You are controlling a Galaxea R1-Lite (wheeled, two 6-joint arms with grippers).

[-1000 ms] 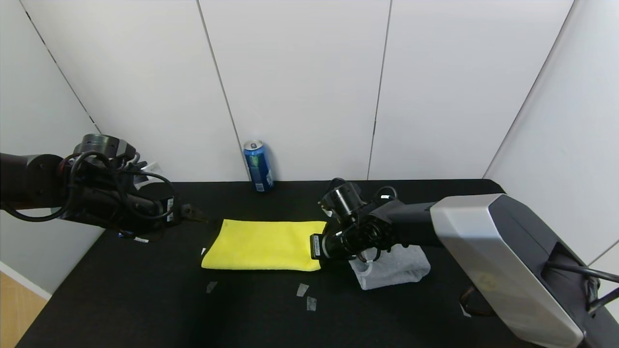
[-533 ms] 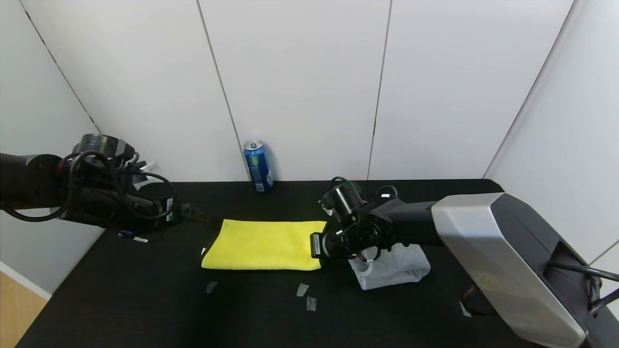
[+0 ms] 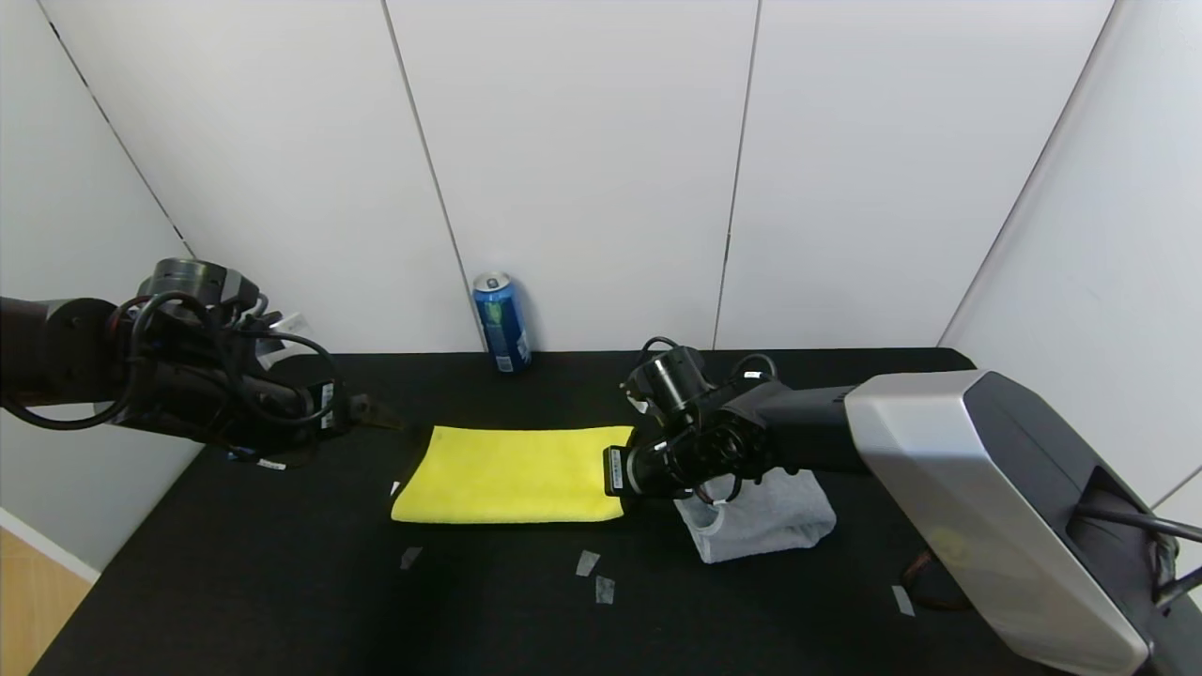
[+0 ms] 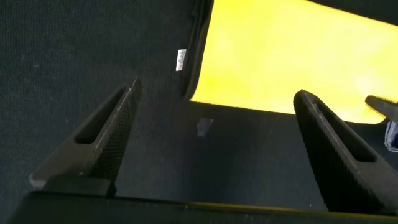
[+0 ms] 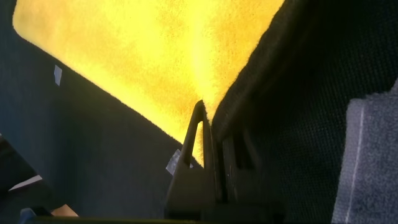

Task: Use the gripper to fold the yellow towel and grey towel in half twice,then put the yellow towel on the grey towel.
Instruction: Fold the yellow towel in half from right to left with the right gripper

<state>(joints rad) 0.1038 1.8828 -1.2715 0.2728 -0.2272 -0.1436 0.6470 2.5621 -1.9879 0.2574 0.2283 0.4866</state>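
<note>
The yellow towel [image 3: 512, 474] [image 4: 292, 56] [image 5: 155, 56] lies folded in a flat rectangle in the middle of the black table [image 3: 282, 582]. My right gripper [image 3: 624, 472] [image 5: 205, 111] is low at the towel's right-hand edge, shut on that black-trimmed edge. The grey towel [image 3: 770, 521] [image 5: 367, 162] lies in a folded bundle to the right, partly under my right arm. My left gripper [image 3: 380, 413] [image 4: 217, 87] hovers open just off the yellow towel's far left corner, with nothing between its fingers.
A blue can [image 3: 501, 324] stands at the back of the table against the white wall. Small tape scraps [image 3: 587, 563] lie in front of the yellow towel. The table's left edge [image 3: 113, 554] drops off below my left arm.
My right gripper and wrist have stayed almost still at the yellow towel's right edge. The left arm has barely moved.
</note>
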